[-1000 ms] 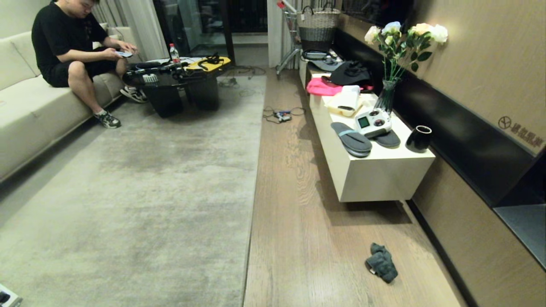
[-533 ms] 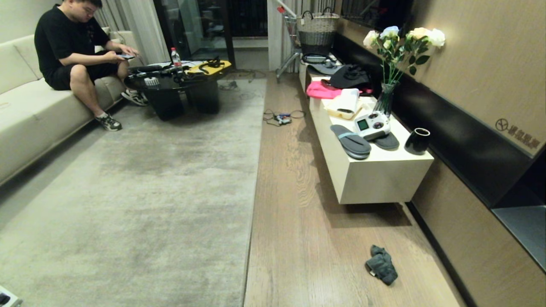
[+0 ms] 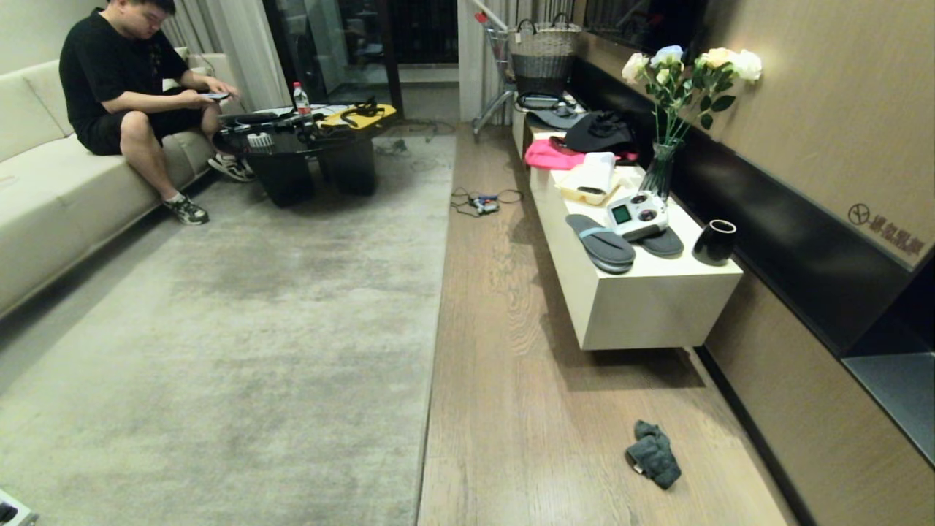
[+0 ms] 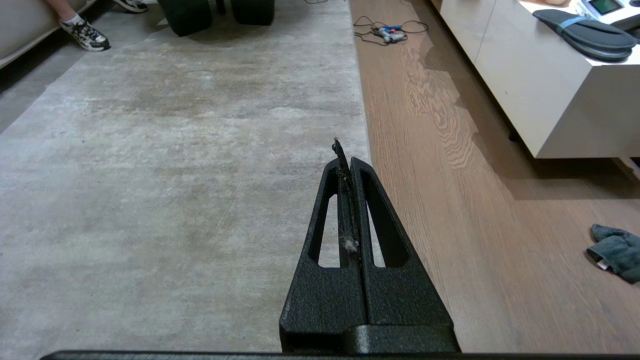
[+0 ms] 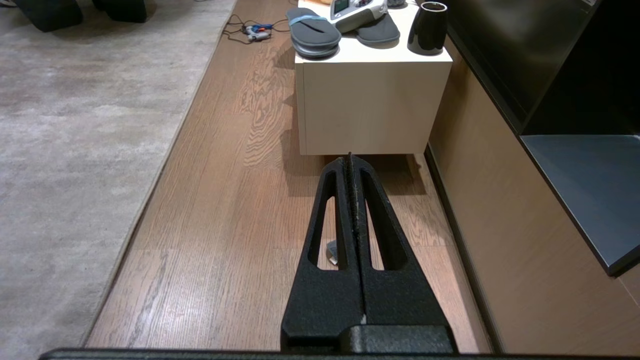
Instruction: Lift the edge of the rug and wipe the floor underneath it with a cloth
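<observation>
The pale grey rug lies flat, and the rug edge [image 3: 436, 329] runs straight away from me beside the wood-plank floor [image 3: 511, 409]. The dark grey-teal cloth [image 3: 654, 454] lies crumpled on the floor near the right wall, apart from the rug. Neither arm shows in the head view. My left gripper [image 4: 345, 157] is shut and empty above the rug edge [image 4: 361, 100], with the cloth [image 4: 616, 250] off to its side. My right gripper [image 5: 349, 159] is shut and empty over the floor. A bit of the cloth [image 5: 332, 248] shows through its finger slot.
A low white cabinet [image 3: 635, 307] along the right wall carries slippers, a controller, a black cup and a flower vase. A tangle of cable with a tool [image 3: 482, 199] lies on the floor farther on. A dark coffee table [image 3: 307, 157] stands on the rug, and a person [image 3: 124, 95] sits on the sofa.
The whole head view has shifted down a little, so the camera moved. The cloth and the rug lie where they were.
</observation>
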